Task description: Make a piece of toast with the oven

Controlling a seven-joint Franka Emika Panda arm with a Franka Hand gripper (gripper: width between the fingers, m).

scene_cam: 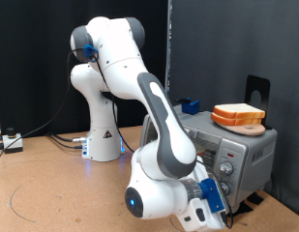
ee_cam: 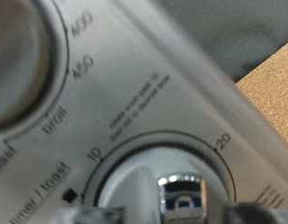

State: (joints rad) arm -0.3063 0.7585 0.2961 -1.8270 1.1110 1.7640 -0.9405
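Note:
The silver oven (scene_cam: 248, 145) stands at the exterior view's right, its knob panel facing the arm. A thick stack of bread slices (scene_cam: 238, 116) lies on its roof. The single piece of toast is out of view. My gripper (scene_cam: 205, 200) is low in front of the oven's knob panel. In the wrist view the panel fills the frame: the timer knob (ee_cam: 148, 177) with its chrome tab (ee_cam: 183, 194) sits between my blurred fingertips (ee_cam: 83, 215), which stand apart on either side. I cannot tell whether they touch it. The temperature knob (ee_cam: 18, 56) is beside it.
The arm's white base (scene_cam: 103, 135) stands on the cork tabletop (scene_cam: 52, 193) with cables (scene_cam: 62, 140) trailing to the exterior view's left. A black bracket (scene_cam: 257, 89) rises behind the oven. A black curtain backs the scene.

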